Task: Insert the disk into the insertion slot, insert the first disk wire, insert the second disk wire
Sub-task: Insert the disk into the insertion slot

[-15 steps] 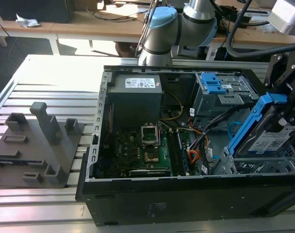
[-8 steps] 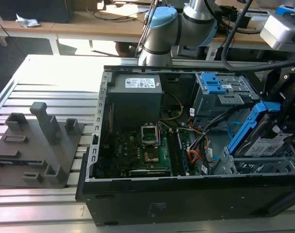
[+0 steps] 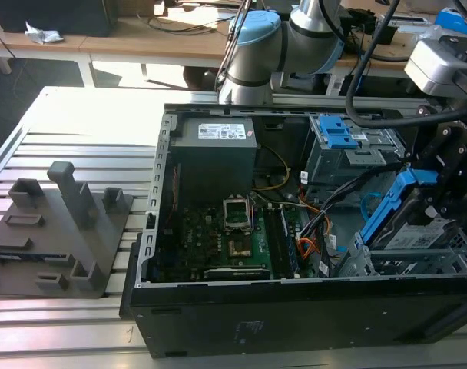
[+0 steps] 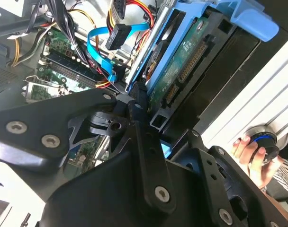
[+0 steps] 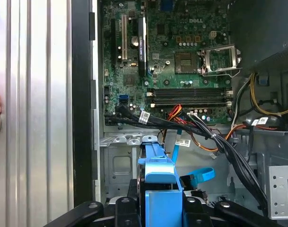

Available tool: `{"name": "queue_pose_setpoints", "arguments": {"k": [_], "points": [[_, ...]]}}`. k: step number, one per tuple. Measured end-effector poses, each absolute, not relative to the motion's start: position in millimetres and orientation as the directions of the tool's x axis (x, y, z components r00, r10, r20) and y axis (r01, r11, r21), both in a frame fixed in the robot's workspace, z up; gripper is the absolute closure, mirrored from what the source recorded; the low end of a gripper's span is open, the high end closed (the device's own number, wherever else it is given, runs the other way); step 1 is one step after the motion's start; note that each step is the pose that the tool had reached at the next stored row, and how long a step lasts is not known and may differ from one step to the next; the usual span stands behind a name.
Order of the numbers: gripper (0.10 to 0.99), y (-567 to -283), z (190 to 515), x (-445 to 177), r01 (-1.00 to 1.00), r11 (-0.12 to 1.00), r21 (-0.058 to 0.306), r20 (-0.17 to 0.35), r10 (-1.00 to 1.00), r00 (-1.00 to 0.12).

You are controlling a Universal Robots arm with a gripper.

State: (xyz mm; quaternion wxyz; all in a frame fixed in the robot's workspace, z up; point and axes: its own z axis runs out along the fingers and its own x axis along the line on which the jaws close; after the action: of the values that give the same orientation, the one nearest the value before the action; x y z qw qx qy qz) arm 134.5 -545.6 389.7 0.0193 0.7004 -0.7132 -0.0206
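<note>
My gripper is part open around the disk, a grey drive in a bright blue carrier, tilted at the exterior view's right, just above the insertion slot, a silver perforated cage in the case's front corner. In the second wrist view the black fingers are around the disk, whose green circuit board and bare connector row face the camera. The first wrist view has the blue carrier between the gripper arms. A blue flat wire with a black plug hangs loose beside the disk.
The open computer case lies on a slatted metal table. Inside are the motherboard, a power supply and a grey cage with a blue latch. A grey fixture stands at the exterior view's left. A person's hand rests on a knob.
</note>
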Motion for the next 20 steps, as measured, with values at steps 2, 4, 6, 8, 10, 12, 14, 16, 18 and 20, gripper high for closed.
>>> {"name": "queue_pose_setpoints", "arguments": {"k": [2, 4, 6, 8, 10, 12, 14, 16, 18, 20], "points": [[0.725, -545.6, 389.4, 134.5, -0.998, 0.018, 0.056, -0.001, -1.000, -0.018], [0.725, -545.6, 389.2, 134.5, -0.998, 0.018, 0.056, -0.001, -1.000, -0.018], [0.725, -545.6, 389.1, 134.5, -0.998, 0.018, 0.056, -0.002, -1.000, -0.018], [0.725, -545.6, 389.1, 134.5, -0.998, 0.018, 0.056, -0.002, -1.000, -0.018], [0.655, -545.6, 389.1, 134.5, -0.998, 0.018, 0.056, -0.001, -1.000, -0.018], [0.588, -545.6, 389.0, 134.5, -0.998, 0.018, 0.056, -0.002, -1.000, -0.018], [0.588, -545.6, 389.0, 134.5, -0.998, 0.018, 0.056, -0.001, -1.000, -0.018], [0.588, -545.6, 388.9, 134.5, -0.998, 0.018, 0.056, -0.001, -1.000, -0.018], [0.667, -545.6, 388.8, 134.5, -0.998, 0.018, 0.056, -0.001, -1.000, -0.018], [0.851, -545.6, 388.7, 134.5, -0.998, 0.018, 0.056, -0.001, -1.000, -0.018]]}}
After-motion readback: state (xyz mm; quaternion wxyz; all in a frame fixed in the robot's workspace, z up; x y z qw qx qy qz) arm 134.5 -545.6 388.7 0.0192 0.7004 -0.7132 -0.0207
